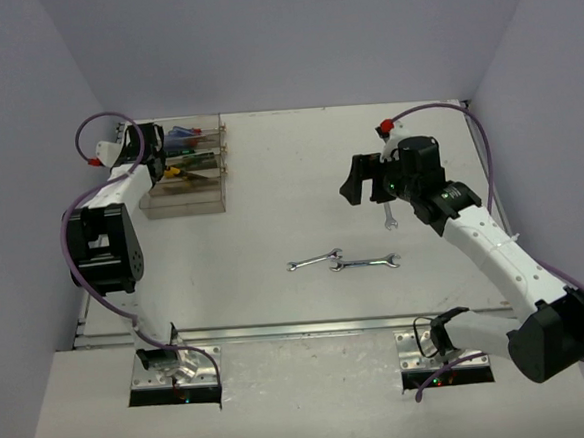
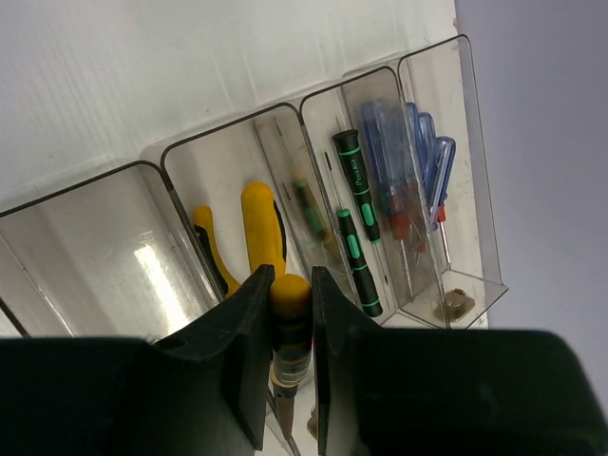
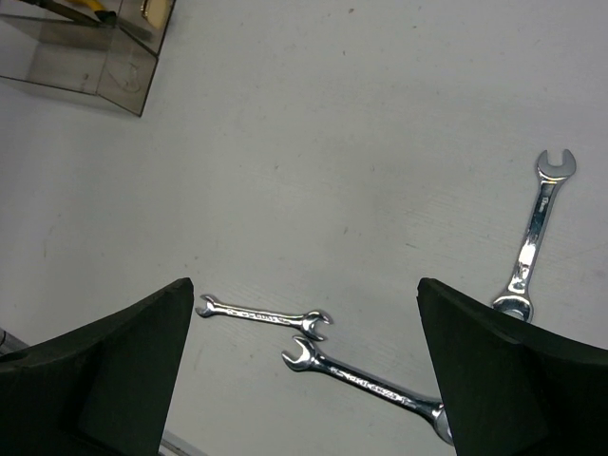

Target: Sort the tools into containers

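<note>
bins [image 2: 481, 190] hold screwdrivers [image 2: 359, 204] and pliers [image 2: 261, 223]; left claw [image 2: 290, 287] pinches yellow-handled tool [image 2: 290, 313], right claw [image 3: 304, 285] gapes empty.

My right pincer [image 3: 304, 285] hangs wide open over bare worktop [image 3: 332, 142], with room all round. Only three flat wrenches [image 3: 264, 316] lie below it. My left pincer [image 2: 290, 285], full with a yellow-handled tool [image 2: 290, 309], sits just over the bins [image 2: 114, 247], whose thin clear walls stand up between the tools [image 2: 356, 199] inside.

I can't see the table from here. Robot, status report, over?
Left hand shut on yellow-handled tool, over the bins. Right hand open, three wrenches loose on table below. No obstruction seen.
</note>
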Motion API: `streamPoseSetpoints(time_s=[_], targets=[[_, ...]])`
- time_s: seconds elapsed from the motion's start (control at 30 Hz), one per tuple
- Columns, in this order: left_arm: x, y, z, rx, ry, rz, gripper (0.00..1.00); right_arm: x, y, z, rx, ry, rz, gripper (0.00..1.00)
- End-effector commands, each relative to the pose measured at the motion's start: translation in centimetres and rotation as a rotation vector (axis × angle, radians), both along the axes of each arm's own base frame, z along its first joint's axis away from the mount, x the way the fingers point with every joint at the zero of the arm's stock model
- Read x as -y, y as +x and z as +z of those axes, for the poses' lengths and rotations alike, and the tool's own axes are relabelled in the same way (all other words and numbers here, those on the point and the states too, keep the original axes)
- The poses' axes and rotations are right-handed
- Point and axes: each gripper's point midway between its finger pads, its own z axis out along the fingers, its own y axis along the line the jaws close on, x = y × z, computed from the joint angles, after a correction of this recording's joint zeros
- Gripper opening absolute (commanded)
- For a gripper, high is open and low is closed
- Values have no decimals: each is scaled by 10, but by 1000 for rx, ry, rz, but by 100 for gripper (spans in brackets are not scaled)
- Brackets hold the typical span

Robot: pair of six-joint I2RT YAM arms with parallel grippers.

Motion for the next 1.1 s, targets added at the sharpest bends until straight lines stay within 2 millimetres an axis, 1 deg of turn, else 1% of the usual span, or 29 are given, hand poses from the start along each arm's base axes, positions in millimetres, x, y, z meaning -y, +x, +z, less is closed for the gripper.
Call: streamPoseSetpoints(time_s=[0.0, 0.13, 0.27, 0.3, 0.4, 0.43, 0.5, 0.53, 0.57, 0.6, 0.67, 0.7, 0.73, 0.8, 0.83, 0.87, 0.93, 0.97, 1.07], targets=[[-3, 27, 34, 129, -6, 2, 0, 0, 0, 3, 39, -11, 19, 99], [-1, 31, 27, 118, -24, -3, 0, 0, 1, 2, 35, -13, 18, 99], [-3, 33, 12, 104, -80, -9, 0, -1, 0, 1, 31, -10, 26, 99], [-6, 33, 11, 111, -89, -8, 0, -1, 0, 0, 30, -11, 27, 99], [-8, 36, 14, 129, -103, -17, 0, -2, -1, -1, 28, -10, 31, 99], [-7, 39, 16, 136, -103, -37, 6, -3, -1, -2, 23, -10, 36, 99], [-4, 44, 16, 120, -110, -61, 49, -5, -1, -5, 14, -10, 53, 99], [-3, 46, 17, 116, -115, -73, 69, -7, -2, -8, 11, -12, 74, 99], [-1, 48, 19, 118, -119, -83, 80, -9, -3, -11, 9, -20, 99, 99], [0, 48, 22, 122, -121, -91, 84, -10, -2, -17, 3, -38, 113, 99], [3, 49, 34, 144, -116, -114, 92, -7, 2, -34, -20, -77, 117, 99], [4, 49, 42, 160, -111, -127, 96, -5, 4, -43, -40, -105, 120, 99], [5, 49, 58, 188, -100, -140, 100, -5, 4, -52, -67, -127, 130, 99], [8, 48, 79, 212, -69, -187, 100, -6, 0, -69, -116, -196, 177, 99], [13, 47, 99, 244, -58, -226, 100, -7, -1, -82, -147, -240, 192, 99], [18, 45, 110, 249, -47, -270, 100, -12, -4, -90, -154, -304, 217, 99], [32, 41, 127, 266, -30, -374, 100, -11, -7, -103, -176, -410, 236, 99], [45, 36, 132, 274, -30, -451, 100, -17, -12, -111, -188, -463, 270, 99], [80, 17, 116, 257, -104, -640, 100, -24, -18, -127, -217, -522, 358, 97]])
